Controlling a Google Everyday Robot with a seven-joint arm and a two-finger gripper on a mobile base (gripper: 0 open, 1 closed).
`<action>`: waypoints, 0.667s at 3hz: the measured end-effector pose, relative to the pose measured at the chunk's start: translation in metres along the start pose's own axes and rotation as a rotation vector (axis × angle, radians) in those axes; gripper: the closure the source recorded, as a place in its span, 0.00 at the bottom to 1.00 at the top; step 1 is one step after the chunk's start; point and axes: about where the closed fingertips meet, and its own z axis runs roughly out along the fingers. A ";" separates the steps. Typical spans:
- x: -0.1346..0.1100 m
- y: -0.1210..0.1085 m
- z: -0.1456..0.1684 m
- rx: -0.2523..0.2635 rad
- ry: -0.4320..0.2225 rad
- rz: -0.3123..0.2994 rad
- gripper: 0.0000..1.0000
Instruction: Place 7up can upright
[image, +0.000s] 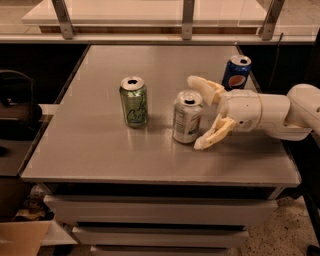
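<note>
The 7up can (187, 117), white/silver with green lettering and a silver top, stands upright near the middle of the grey table (100, 155). My gripper (199, 112) reaches in from the right and is open. One finger (204, 86) lies behind the can, the other finger (215, 133) in front to its right. Neither finger grips the can, and there is a gap on the right side.
An all-green can (133, 101) stands upright to the left of the 7up can. A blue Pepsi can (236, 72) stands at the back right, behind my arm (270, 115). A shelf with metal posts runs along the back. Dark objects sit left of the table.
</note>
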 end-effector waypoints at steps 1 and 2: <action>-0.007 -0.001 -0.005 0.011 0.040 -0.016 0.00; -0.012 -0.005 -0.016 0.022 0.112 -0.032 0.00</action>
